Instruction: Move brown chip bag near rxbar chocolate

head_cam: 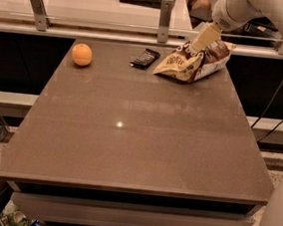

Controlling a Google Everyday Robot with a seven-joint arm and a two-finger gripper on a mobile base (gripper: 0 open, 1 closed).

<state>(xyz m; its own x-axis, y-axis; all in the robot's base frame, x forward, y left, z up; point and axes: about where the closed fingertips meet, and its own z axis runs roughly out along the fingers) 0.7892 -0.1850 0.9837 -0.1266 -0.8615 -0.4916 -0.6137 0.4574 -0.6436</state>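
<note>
The brown chip bag [190,63] lies on the far right part of the table, its cream end pointing left. The rxbar chocolate [145,58], a small dark bar, lies just to the left of the bag with a narrow gap between them. My gripper [199,44] comes down from the upper right on the white arm and is open above the top of the bag, whose lower side rests on the table.
A round orange fruit [81,54] sits at the far left of the brown table [128,144]. A white counter with metal posts [165,20] runs behind the table. A cable hangs at the right edge.
</note>
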